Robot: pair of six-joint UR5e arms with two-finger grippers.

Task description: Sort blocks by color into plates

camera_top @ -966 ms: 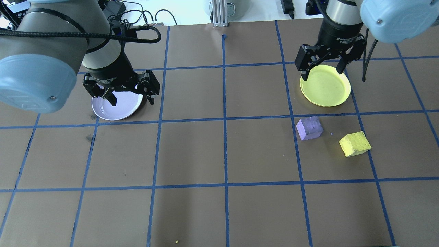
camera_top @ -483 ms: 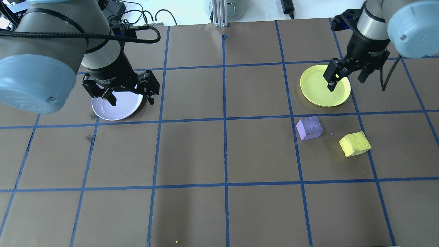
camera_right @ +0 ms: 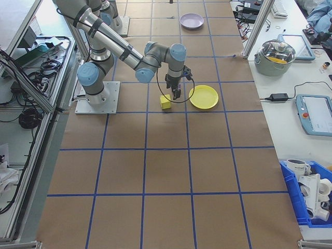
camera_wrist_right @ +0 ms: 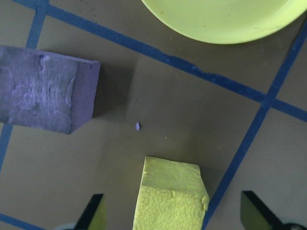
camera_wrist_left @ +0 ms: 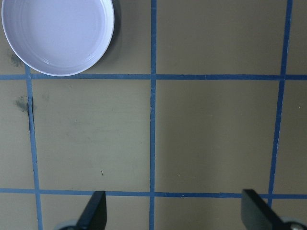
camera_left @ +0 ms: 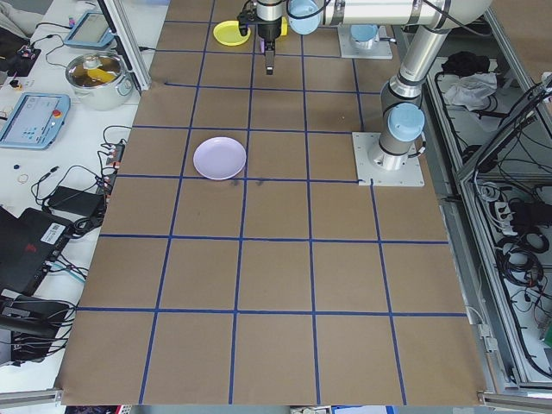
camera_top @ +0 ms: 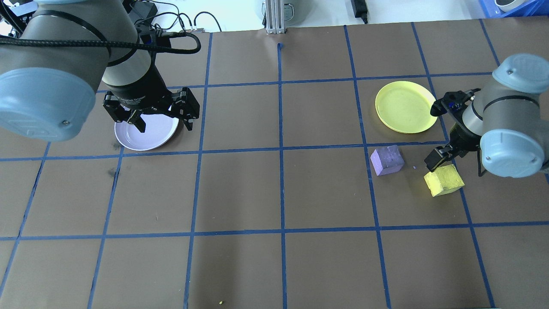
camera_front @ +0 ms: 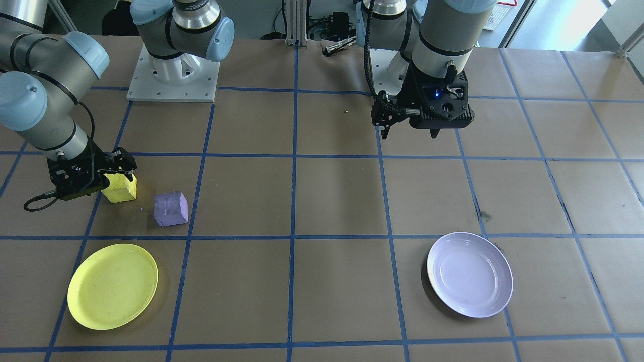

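The yellow block lies on the desk at the right, just beside the purple block – two blocks, two plates. It looks light, rough and slightly soft, best pinched across opposite flat faces. The right gripper hovers over it, fingers apart. The yellow plate is near; the lavender plate lies far left off to the side of the left gripper, fingers spread.

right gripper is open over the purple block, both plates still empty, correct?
Not quite: the right gripper is open over the yellow block, as the right wrist view shows; the purple block sits off to the side. Both the yellow plate and lavender plate are empty.
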